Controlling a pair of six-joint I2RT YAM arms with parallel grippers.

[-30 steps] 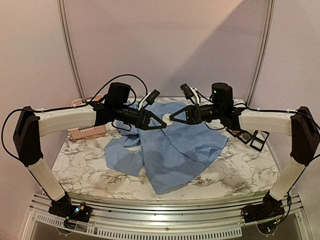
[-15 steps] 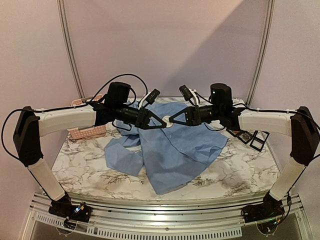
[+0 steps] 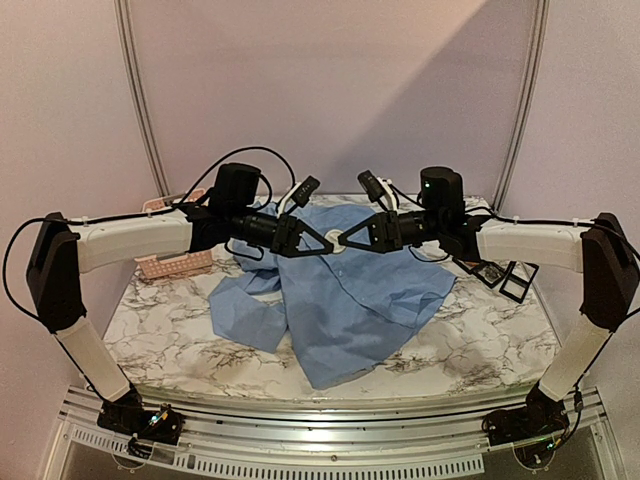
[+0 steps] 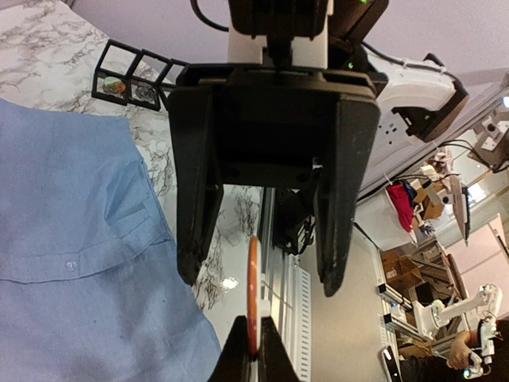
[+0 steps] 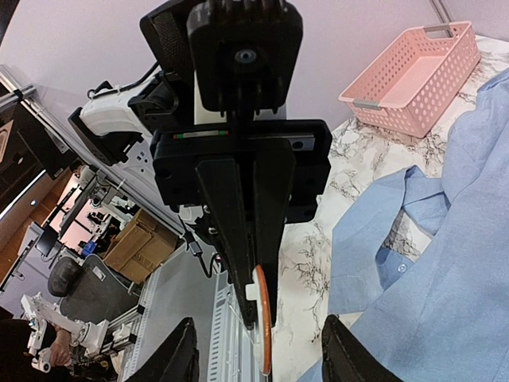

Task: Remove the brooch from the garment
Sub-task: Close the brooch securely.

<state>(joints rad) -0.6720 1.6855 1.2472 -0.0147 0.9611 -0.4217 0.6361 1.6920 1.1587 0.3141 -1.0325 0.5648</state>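
Merely an edge-on brooch [image 4: 252,294].

We saw a blue shirt [image 3: 340,290], a pink basket [image 5: 441,87], an orange brooch [image 4: 252,286] and a white desk [image 3: 170,330] with grey swirls.
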